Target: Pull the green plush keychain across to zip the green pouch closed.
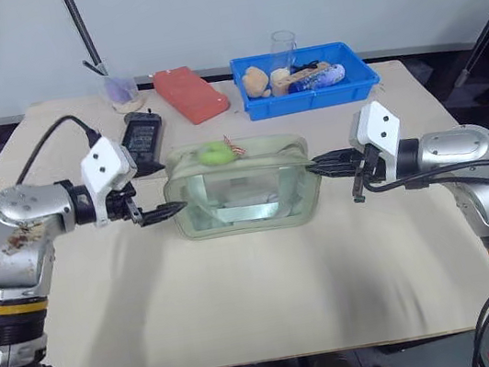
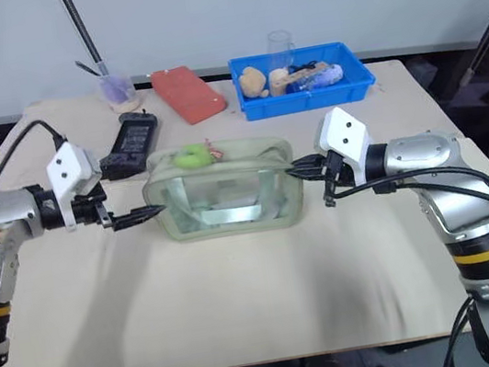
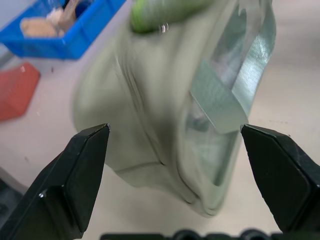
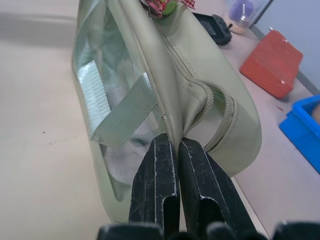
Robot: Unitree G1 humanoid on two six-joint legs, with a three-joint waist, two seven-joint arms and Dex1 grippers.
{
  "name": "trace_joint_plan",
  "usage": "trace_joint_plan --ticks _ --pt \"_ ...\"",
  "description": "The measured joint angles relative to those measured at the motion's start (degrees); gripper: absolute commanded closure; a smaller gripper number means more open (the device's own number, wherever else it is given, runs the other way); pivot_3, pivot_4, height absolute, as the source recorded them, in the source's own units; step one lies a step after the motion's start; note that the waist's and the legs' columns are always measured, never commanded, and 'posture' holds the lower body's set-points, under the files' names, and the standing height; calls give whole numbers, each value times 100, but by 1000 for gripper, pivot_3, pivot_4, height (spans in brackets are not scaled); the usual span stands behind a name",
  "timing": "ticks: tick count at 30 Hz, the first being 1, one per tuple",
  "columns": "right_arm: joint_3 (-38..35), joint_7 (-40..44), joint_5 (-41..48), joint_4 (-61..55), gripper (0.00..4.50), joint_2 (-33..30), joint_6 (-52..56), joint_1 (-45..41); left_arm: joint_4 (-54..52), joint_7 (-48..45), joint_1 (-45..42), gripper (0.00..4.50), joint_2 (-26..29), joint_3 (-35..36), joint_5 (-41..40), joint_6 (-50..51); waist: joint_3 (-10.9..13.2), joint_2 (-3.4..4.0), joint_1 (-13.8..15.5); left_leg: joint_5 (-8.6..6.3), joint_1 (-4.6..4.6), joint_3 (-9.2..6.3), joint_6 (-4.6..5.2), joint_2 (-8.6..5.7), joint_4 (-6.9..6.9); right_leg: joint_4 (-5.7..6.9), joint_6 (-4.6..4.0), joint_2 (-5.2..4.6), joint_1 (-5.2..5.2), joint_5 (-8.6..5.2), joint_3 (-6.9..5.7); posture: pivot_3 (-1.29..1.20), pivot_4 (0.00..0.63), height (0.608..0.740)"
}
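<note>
Pouch: green pouch (image 1: 245,197) lies mid-counter (image 1: 245,304), long axis running from pincer to pincer.
Keychain: green plush keychain (image 1: 215,154) sits on the pouch top, toward its left end.
Left pincer (image 1: 163,212): wide, empty, just beside the pouch's left end; nearer the keychain.
Right pincer (image 1: 324,166): pinching the pouch's right-end fabric.
Writing: none legible.

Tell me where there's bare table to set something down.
Free: the wide strip of table nearer than the pouch. Crowded: the far edge, with cup, red case, black device and blue tray.
</note>
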Motion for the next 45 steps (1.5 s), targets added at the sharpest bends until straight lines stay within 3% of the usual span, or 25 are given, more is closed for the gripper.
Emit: trace_joint_plan --ticks 7,9,10,14,21,25,30,35,39,45 --pt "3 59 -1 1 4500 26 1 -2 -44 117 39 4377 -19 10 -1 -15 0 0 -12 0 1 1 0 0 -1 0 -1 0 -1 0 0 0 150 740" --pt "6 118 -8 29 4500 26 1 -22 -51 115 48 4445 -19 10 -2 -15 0 0 -12 0 1 1 0 0 -1 0 0 0 -1 0 0 0 150 740" --pt "8 146 -15 52 3707 26 1 -41 -55 115 50 4500 -20 10 -2 -15 0 0 -13 0 1 1 0 0 -1 0 0 0 -1 1 0 0 150 740" --pt "16 344 -71 324 2349 -194 -8 -354 -99 131 54 4500 -27 1 5 -14 0 0 -10 0 1 2 0 0 -1 -1 -5 -1 -1 -2 0 0 150 740" --pt "-59 638 -219 1204 26 -444 -83 -1735 -124 148 46 4500 -47 -9 34 -16 0 1 -32 0 3 4 0 2 -8 1 -12 0 -8 -5 0 0 150 740" --pt "50 513 -211 1098 26 300 -69 -2178 -124 144 15 4500 -64 -33 41 -16 0 1 -73 -1 4 3 0 6 -12 8 7 6 -10 7 0 0 150 740" --pt "811 328 -285 822 26 1468 -48 -2187 -117 126 -39 4500 -70 -83 47 -17 0 2 -52 0 -1 4 0 5 -11 14 13 5 -15 11 0 0 150 740" --pt "1187 209 -691 1290 26 1868 -511 -2317 -124 118 -50 4500 -71 -102 49 -14 0 2 11 1 -11 4 -2 2 -6 6 10 0 -13 9 -1 0 150 740" --pt "1320 248 -866 1603 1171 2007 -844 -2329 -131 100 -50 4500 -41 -101 50 -11 0 2 -14 1 -10 4 -2 2 -6 8 12 1 -15 12 -2 0 150 740" --pt "1303 366 -902 1762 3252 2021 -1002 -2329 -149 83 -49 4500 -9 -101 50 -9 0 2 -21 1 -10 1 -2 4 -7 11 13 2 -16 13 -6 0 150 740"
